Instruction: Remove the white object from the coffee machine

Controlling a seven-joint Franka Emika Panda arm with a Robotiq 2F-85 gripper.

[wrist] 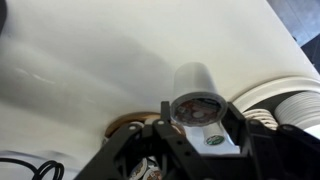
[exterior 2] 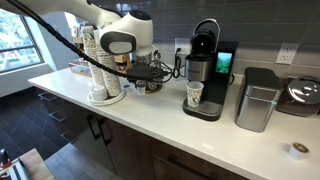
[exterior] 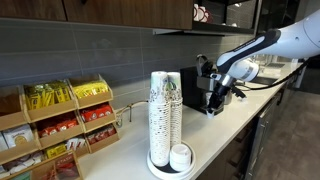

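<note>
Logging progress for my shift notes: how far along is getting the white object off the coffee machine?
Done, apparently: in the wrist view a small white capsule-like piece sits at the jaws with counter behind it, not the coffee machine. In hand: the gripper hovers beside the machine; its grip is unclear. Left: set the piece down, let go.

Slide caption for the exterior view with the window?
Panda arm's tool sits between the cup stacks and the black coffee machine, with a printed paper cup standing in it.
</note>
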